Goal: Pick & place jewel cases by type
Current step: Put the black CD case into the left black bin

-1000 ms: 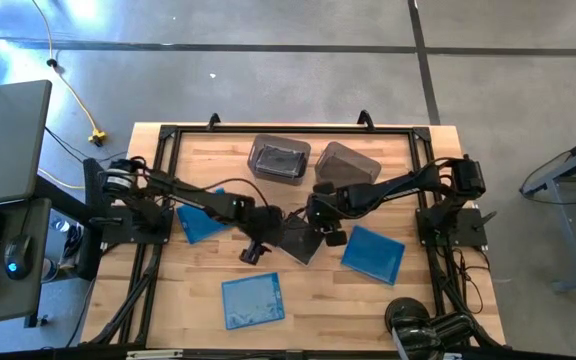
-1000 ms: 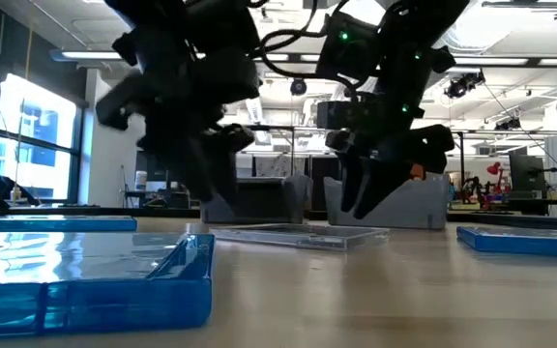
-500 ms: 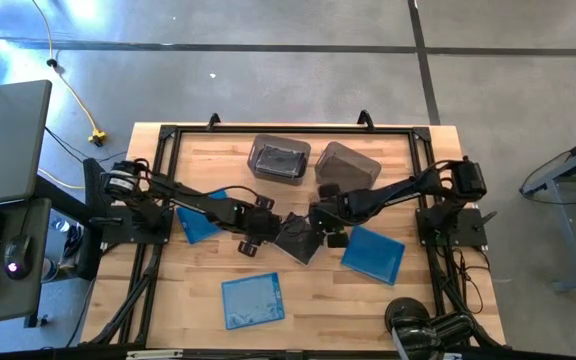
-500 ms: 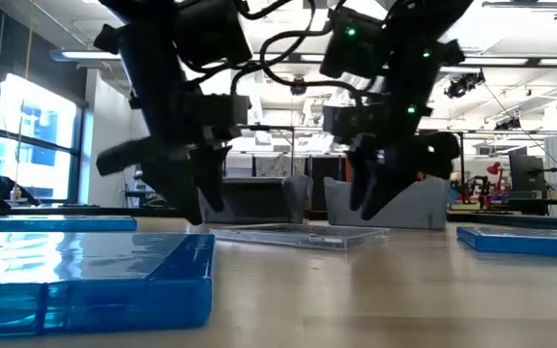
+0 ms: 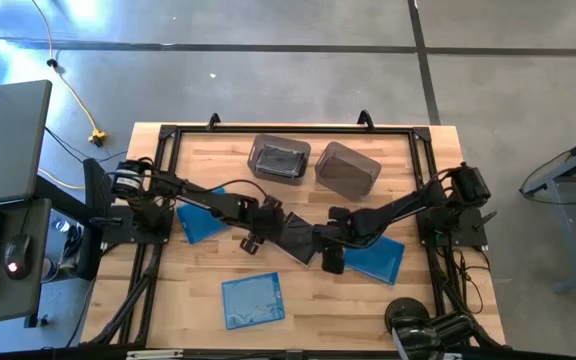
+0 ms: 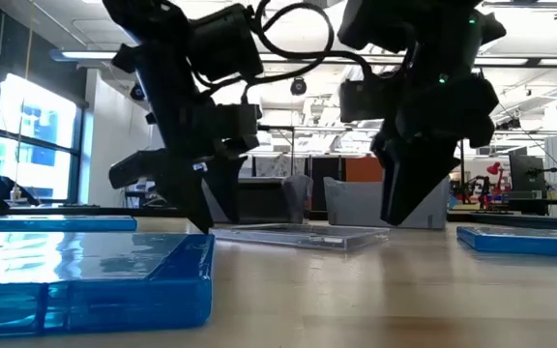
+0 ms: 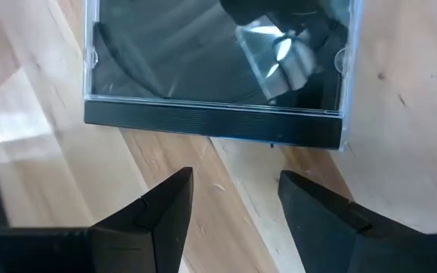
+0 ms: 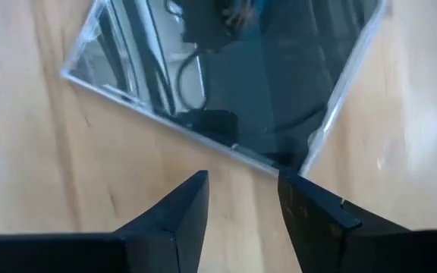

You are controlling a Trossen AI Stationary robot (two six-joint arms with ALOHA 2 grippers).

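A dark jewel case (image 5: 296, 240) lies flat on the wooden table (image 5: 198, 265) between my two grippers; the low view shows it as a thin clear slab (image 6: 298, 235). My left gripper (image 5: 252, 236) stands open at its left side, its fingers short of the case's black spine (image 7: 211, 125). My right gripper (image 5: 329, 255) stands open at the case's right, near one corner (image 8: 283, 161). Neither touches it. Blue cases lie flat at the left (image 5: 200, 217) and right (image 5: 376, 256). A blue cloud-patterned one (image 5: 252, 300) lies toward the near edge.
Two translucent grey bins stand at the far middle. The left bin (image 5: 278, 160) has a dark flat thing in it; what the right bin (image 5: 348, 168) holds I cannot tell. A black frame (image 5: 168, 135) runs around the table's edges.
My right gripper has swung from the dark case's far right side toward the near edge, rolling about its own line, and now stands at the case's right corner. My left gripper has sunk a little and rolled beside the case's left side. The case has kept still.
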